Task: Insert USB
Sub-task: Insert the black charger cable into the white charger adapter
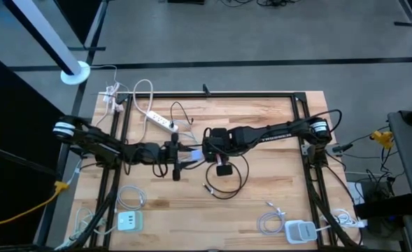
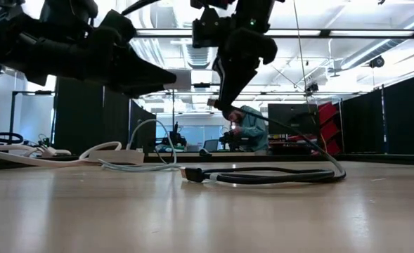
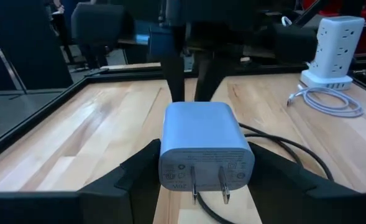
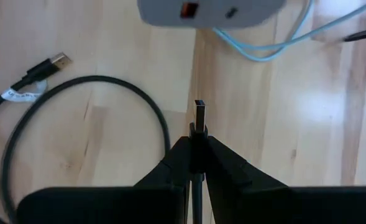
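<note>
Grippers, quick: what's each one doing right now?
Left gripper: holding the charger block.
Right gripper: shut on the USB plug.

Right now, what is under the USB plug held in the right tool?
Bare wooden table lies under the USB plug pinched in the right tool. Ahead of its tip hangs the charger with an orange port. The cable behind the plug runs back between the tool's fingers.
</note>
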Robot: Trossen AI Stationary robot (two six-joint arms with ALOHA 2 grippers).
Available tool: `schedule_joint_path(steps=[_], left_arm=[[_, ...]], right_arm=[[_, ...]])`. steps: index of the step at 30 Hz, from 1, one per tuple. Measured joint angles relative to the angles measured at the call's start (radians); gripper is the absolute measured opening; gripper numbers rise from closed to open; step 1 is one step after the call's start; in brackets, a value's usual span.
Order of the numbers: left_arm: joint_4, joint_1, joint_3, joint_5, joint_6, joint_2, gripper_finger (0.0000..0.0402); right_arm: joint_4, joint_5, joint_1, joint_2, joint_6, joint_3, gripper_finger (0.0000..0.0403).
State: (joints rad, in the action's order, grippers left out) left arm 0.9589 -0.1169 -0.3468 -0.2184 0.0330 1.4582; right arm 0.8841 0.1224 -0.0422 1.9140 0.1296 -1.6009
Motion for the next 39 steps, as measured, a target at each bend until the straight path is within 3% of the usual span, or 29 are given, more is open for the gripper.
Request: schedule_joint_path(steps=[7,19,29,39], left_arm=[[-0.142,0.000,-0.067,-0.033,0.002,0.048,0.0196],[-0.234,0.014,-0.137,-0.067,-0.007,0.059,0.0196],[-0.264,0.023,-0.164,-0.077,-0.043,0.063,0.0196],[-0.289,0.024,-0.214,-0.082,-0.044,0.143,0.0196]], right_arm=[[0.020,0.000,0.000,-0.002,0.010,-0.002,0.0019],[0.022,0.011,0.000,-0.003,0.039,-0.008,0.0019],[0.013,0.036,-0.001,-0.003,0.046,-0.008,0.0019],[0.030,0.038,0.000,-0.004,0.042,-0.006,0.0019]])
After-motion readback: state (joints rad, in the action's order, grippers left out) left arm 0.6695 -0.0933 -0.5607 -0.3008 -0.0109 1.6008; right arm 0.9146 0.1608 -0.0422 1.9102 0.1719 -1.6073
